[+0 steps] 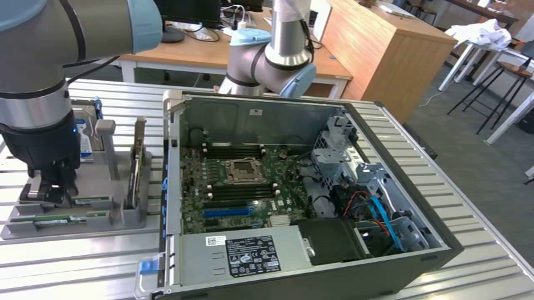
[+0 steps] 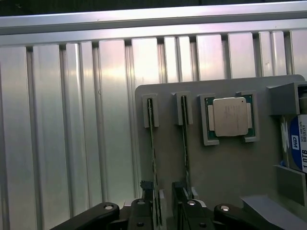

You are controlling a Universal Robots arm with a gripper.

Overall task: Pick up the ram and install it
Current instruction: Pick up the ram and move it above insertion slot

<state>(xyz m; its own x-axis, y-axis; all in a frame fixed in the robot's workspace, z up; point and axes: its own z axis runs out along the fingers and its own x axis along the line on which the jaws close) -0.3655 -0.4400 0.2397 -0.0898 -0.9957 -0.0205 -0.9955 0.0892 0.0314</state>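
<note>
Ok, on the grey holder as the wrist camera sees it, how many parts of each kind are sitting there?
RAM sticks: 2
Processor: 1
Hard drive: 1
Total: 4

Universal Robots arm (image 1: 279, 44): silver-grey tubular links, rounded joint housings, pale blue joint caps (image 1: 250, 36), dark seam rings, thin black cable (image 1: 99, 66) beside the near link. Gripper (image 2: 164, 188): matte black, angular linkage bars, bright round screws (image 2: 109, 207).
</note>
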